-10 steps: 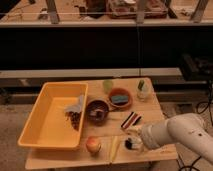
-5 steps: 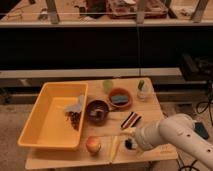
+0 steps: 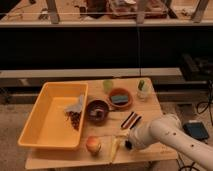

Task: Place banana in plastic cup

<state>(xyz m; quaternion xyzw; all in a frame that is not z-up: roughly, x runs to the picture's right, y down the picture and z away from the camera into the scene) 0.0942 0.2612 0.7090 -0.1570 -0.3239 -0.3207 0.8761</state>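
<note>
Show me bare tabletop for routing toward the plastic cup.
Bare: the table's right side between bottle and arm; the front strip left of apple, along yellow bin. Crowded: terracotta bowl, dark bowl, brush near the plastic cup. The pincer sits by the banana, front edge.

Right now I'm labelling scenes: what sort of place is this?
Probably a lab or workshop: small wooden table, cluttered metal-post shelving, white robot arm's tool beside the pale-yellow banana.

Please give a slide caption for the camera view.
Gripper close to the banana at the front; plastic cup at the back.
</note>
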